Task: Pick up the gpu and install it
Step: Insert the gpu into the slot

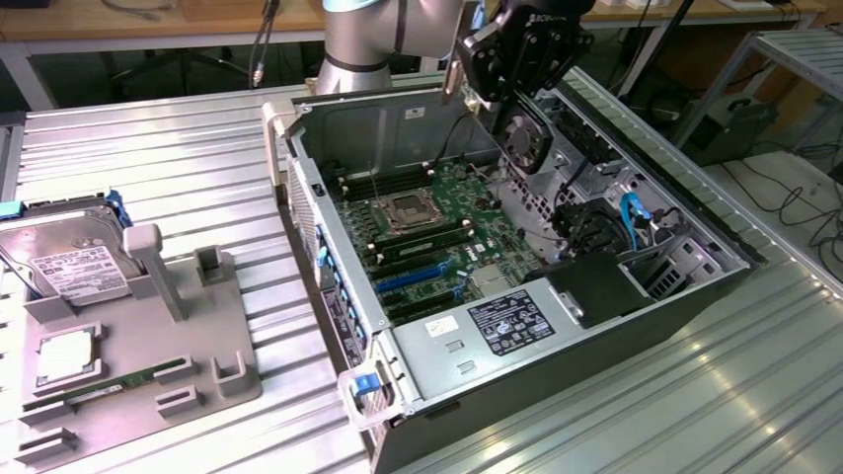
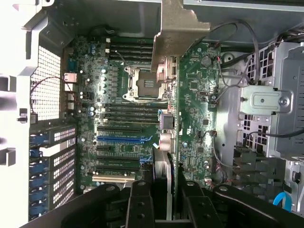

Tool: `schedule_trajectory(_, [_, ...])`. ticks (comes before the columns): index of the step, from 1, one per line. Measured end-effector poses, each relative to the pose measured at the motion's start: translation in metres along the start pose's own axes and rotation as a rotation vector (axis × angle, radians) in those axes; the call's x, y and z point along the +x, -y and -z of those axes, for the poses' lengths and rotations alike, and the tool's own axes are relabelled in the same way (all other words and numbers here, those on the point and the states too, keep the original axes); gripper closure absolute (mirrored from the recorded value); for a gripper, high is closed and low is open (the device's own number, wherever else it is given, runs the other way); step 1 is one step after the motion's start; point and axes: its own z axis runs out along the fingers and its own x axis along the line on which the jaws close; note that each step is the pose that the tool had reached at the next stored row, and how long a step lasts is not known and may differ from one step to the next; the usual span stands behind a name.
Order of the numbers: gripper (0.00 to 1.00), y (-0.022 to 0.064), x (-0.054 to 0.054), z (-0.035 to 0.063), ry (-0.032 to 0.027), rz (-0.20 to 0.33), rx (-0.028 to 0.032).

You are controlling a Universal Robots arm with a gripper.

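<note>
Gripper: the gripper [image 1: 522, 94] hangs over the open case [image 1: 330, 296], pointing down into it. That suits a case lying on its side with the board facing up.
Jaws: partway closed and clamped on the gpu [image 1: 527, 138], one finger [image 2: 141, 202] on each flat face. Pinching the broad sides looks like the way to keep a thin card from twisting.
Gpu: it sits right between the jaws and hangs below them on edge, fan side toward the exterior camera. The on-edge hold probably keeps the connector edge facing the board.
Bracket: the silver bracket [image 2: 180, 28] stands at the end of the card farthest from the fingers, so the grip is not on it.
Motherboard: the motherboard [image 2: 118, 95] lies well below the jaws, and the card appears to hang clear of it, not seated.
Slots: the blue slot [image 2: 121, 140] lies off to one side of the jaws, not under the card's edge. The card appears to run across the slots, not along them, so it reads as carried in but not yet lined up.
Bench parts: the hard drive [image 1: 73, 262] and RAM stick [image 1: 113, 385] rest on the gray holder [image 1: 145, 336], far from the jaws and untouched.
</note>
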Motion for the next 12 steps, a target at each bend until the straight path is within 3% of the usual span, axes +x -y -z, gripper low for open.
schedule_trajectory(12, [0.72,0.0000,0.0002,0.0000,-0.0036,0.115,-0.0021])
